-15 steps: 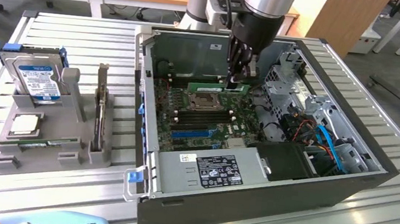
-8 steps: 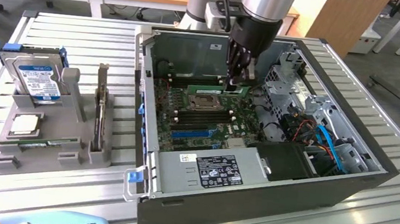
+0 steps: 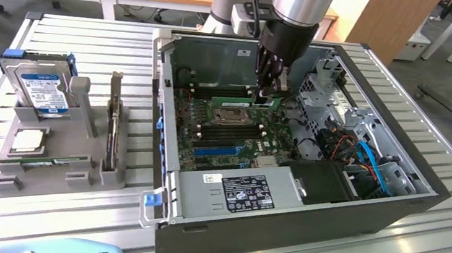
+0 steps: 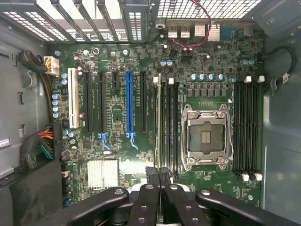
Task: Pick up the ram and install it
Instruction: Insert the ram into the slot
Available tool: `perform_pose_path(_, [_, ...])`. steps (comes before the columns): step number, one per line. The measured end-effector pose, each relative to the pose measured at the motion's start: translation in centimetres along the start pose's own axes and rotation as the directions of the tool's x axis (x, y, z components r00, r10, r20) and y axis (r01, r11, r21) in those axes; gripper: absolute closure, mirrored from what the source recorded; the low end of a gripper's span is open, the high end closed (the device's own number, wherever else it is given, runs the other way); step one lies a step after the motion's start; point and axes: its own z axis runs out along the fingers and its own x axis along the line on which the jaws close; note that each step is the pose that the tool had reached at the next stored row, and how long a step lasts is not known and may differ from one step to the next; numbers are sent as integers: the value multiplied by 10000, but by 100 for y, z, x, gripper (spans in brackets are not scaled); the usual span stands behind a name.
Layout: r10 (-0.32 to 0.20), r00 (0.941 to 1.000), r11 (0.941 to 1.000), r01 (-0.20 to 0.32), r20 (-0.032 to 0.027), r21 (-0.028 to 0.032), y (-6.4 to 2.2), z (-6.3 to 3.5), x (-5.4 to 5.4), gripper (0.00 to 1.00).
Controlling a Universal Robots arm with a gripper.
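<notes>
Inside the open computer case (image 3: pixel 283 228) on the table (image 3: pixel 92 45), the pincer (image 3: pixel 262 96) hung straight down over the motherboard, closed on the ram (image 3: pixel 230 101). The green stick was held on edge in the air above a memory slot just beside the empty processor socket (image 3: pixel 231 117), not yet seated. In the wrist view the pincer (image 4: pixel 159 175) pinched one end of the ram (image 4: pixel 160 117), which ran along the black slots between the socket (image 4: pixel 205 136) and the blue expansion slot (image 4: pixel 129 101). At the exterior view's left, a grey holder (image 3: pixel 4 183) carried a hard drive (image 3: pixel 45 87), a silver processor chip (image 3: pixel 28 140) and a dark expansion card (image 3: pixel 112 125), well apart from the case.
</notes>
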Motion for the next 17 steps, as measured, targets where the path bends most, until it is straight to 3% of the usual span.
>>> perform_pose_path(17, [20, 10000, 10000, -20, 1, 4, 4, 24, -124, 89])
